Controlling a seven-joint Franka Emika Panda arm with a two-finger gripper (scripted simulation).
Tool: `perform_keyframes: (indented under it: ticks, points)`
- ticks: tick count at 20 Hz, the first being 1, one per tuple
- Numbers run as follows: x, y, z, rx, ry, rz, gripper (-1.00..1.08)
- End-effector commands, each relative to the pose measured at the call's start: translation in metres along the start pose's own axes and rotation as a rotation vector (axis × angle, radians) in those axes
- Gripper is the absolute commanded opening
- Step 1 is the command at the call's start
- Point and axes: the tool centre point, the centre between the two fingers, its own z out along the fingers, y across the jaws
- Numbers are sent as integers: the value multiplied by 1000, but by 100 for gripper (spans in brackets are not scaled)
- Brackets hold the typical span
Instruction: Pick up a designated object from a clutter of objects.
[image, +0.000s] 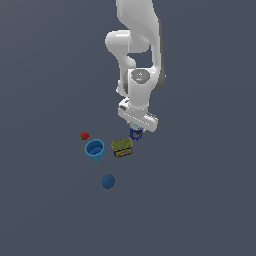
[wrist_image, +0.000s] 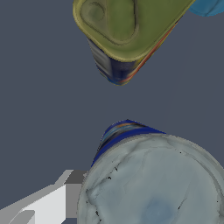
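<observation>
The dark-blue can (image: 135, 134) is held off the floor in my gripper (image: 136, 128), whose jaws are down around it and hide only its top part. In the wrist view its pale grey lid (wrist_image: 153, 183) fills the lower part, very close, above a strip of blue printed side. One finger (wrist_image: 48, 203) shows right beside the can's edge; the other finger is hidden. The flat olive-yellow tin (image: 122, 147) lies just in front of the can, apart from it, and also shows in the wrist view (wrist_image: 127, 30).
The light-blue cup (image: 94, 149) stands upright to the exterior view's left of the tin, and its edge shows in the wrist view (wrist_image: 209, 6). The tiny red berry (image: 84, 135) lies behind the cup. The dark-blue ball (image: 108, 181) lies nearer the camera.
</observation>
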Motion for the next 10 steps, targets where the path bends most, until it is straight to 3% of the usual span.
perform_keyframes:
  ticks: [1, 10]
  points:
    - [2, -2, -7, 2, 3, 0, -100]
    - [9, -13, -49, 3, 2, 0, -100]
